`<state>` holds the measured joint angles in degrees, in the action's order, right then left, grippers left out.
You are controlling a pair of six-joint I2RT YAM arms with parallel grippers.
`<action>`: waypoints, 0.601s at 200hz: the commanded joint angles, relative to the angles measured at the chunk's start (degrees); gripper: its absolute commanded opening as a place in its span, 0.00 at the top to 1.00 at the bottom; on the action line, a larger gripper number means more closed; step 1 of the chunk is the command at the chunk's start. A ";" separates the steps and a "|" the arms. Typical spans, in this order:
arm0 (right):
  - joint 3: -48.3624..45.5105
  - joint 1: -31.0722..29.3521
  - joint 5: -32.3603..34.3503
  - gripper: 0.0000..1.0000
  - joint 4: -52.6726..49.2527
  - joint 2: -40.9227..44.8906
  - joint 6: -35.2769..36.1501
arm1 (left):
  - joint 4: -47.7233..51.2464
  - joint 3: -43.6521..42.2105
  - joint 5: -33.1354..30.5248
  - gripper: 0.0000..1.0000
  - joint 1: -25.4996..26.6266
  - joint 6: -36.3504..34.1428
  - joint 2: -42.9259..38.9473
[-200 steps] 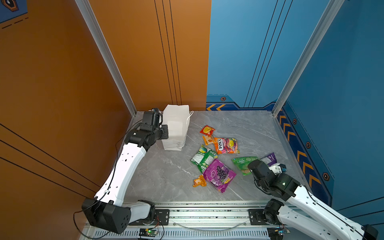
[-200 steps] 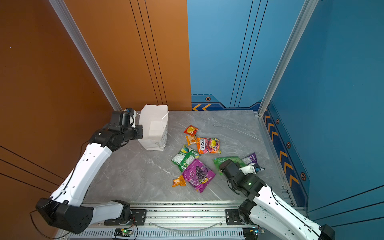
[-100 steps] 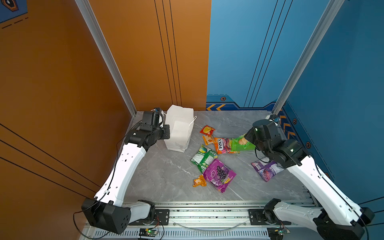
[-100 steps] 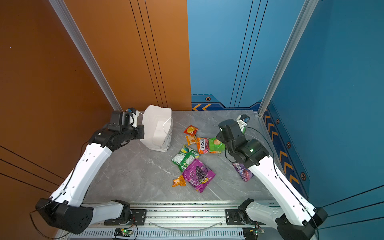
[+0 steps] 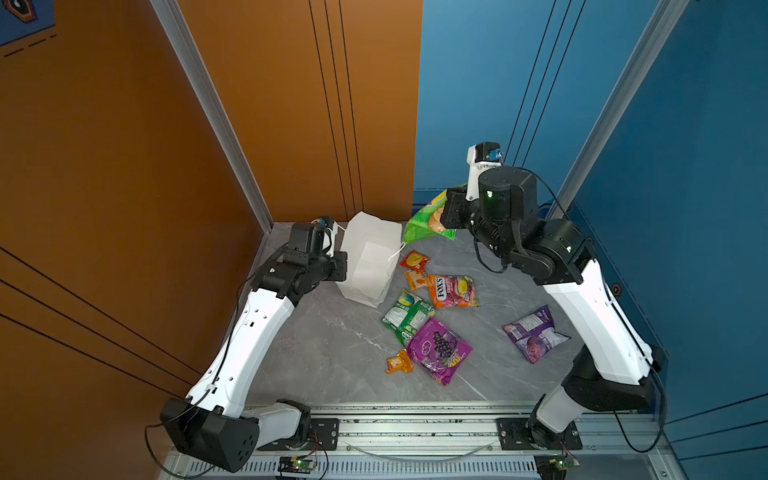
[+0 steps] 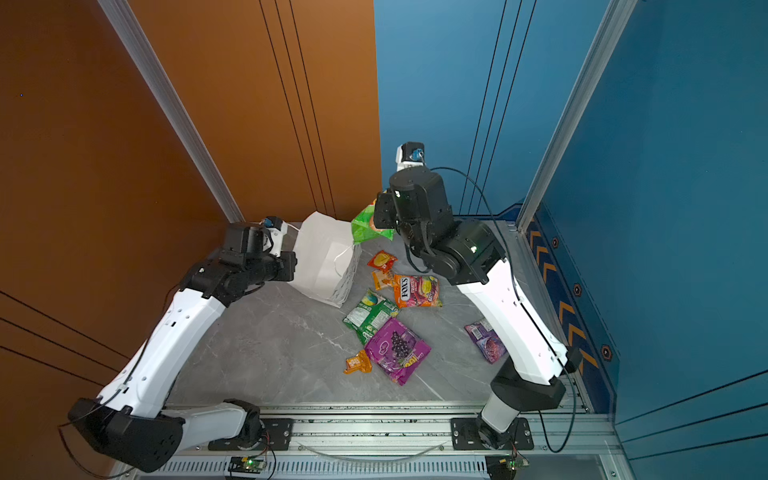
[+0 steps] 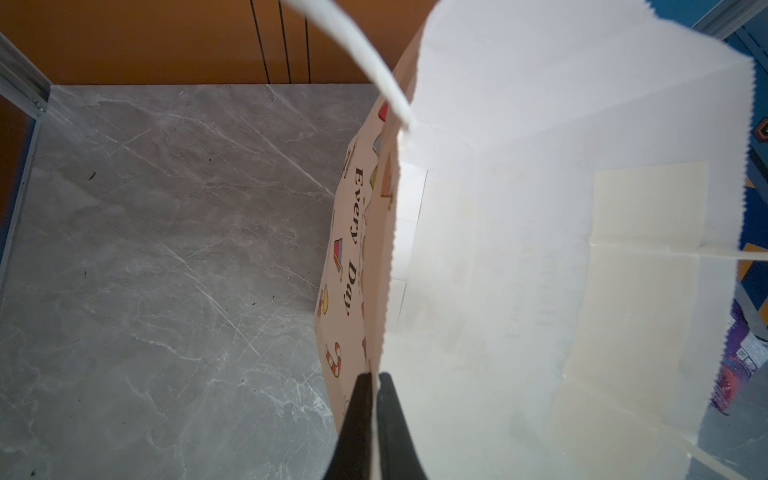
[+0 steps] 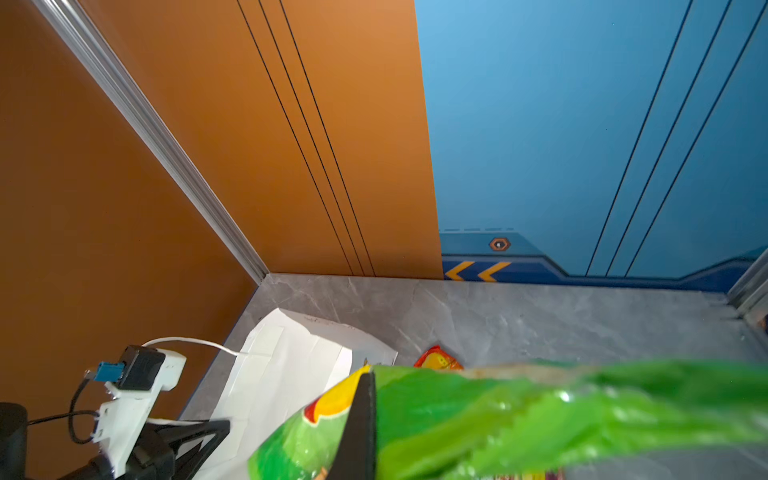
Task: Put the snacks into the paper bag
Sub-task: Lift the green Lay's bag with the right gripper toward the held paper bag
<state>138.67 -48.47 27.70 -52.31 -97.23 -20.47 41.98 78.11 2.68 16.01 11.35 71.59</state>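
Beside boxy paper bag (image 5: 369,258): glossy crinkled green packet (image 5: 424,223) aloft.

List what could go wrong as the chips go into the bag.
1. The chips, held by the right gripper, seem to hang beside the bag's rim, not over its mouth. Released here, they could catch the handle and land outside.
2. The left gripper pinches just one wall of the tilted bag. A push from the chips might tip it.
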 commanded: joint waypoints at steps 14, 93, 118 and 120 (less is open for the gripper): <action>12.59 -5.21 10.09 1.00 -2.61 -6.54 14.40 | -2.60 -1.32 2.19 1.00 1.79 -2.43 -2.61; 13.43 -8.72 3.62 1.00 2.05 -7.70 19.55 | -2.60 -1.20 5.04 1.00 2.07 -3.52 -1.99; 13.38 -10.38 0.94 1.00 2.67 -9.44 21.28 | -2.52 -1.17 5.82 1.00 2.01 -4.12 -1.90; 13.38 -10.45 0.77 1.00 2.70 -9.55 21.38 | -2.51 -1.17 5.86 1.00 2.01 -4.14 -1.92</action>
<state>150.63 -57.39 32.69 -52.29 -105.06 -2.15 40.45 77.28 6.17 17.69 8.71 69.91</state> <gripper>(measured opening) 0.047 0.050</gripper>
